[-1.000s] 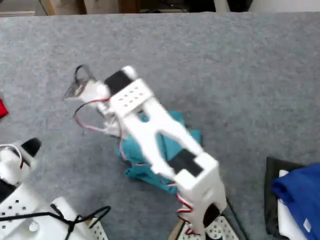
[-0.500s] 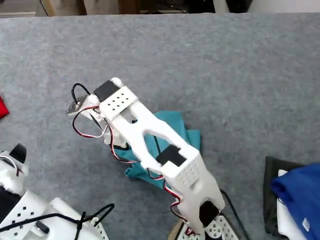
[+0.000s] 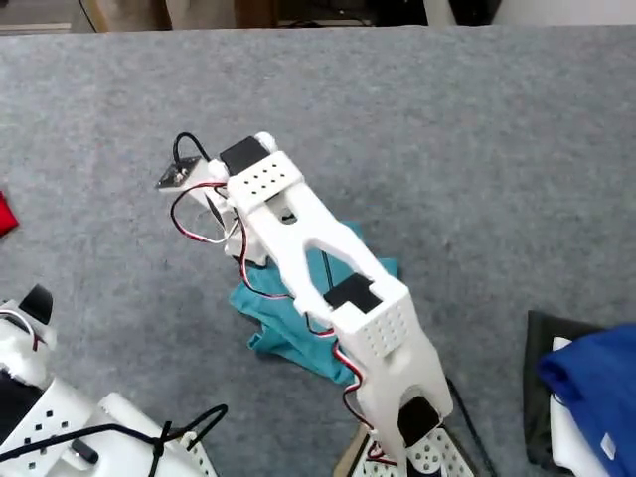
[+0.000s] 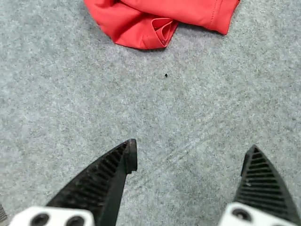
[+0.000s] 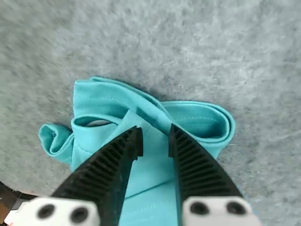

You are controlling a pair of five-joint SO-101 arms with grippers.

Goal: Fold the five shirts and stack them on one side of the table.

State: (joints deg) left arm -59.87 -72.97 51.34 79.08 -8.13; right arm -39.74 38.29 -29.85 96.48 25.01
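A crumpled teal shirt (image 5: 155, 117) lies on the grey carpeted table (image 3: 477, 149) near its front middle. My right gripper (image 5: 154, 134) sits right on it, fingers drawn nearly together with a raised fold of teal cloth between them. From above, the right arm (image 3: 318, 268) covers much of the teal shirt (image 3: 288, 333). A red shirt (image 4: 155, 19) lies bunched at the left edge. My left gripper (image 4: 193, 150) hovers open over bare carpet short of it. A blue shirt (image 3: 596, 383) rests at the right edge.
The left arm's base (image 3: 40, 397) and its black cable fill the near left corner. The blue shirt lies on white cloth over a dark mat (image 3: 542, 338). Wide bare carpet stretches across the back and right of the table.
The right arm swung toward the near left, then back toward the far right, and the teal shirt stayed where it was. The left arm drew back toward its corner.
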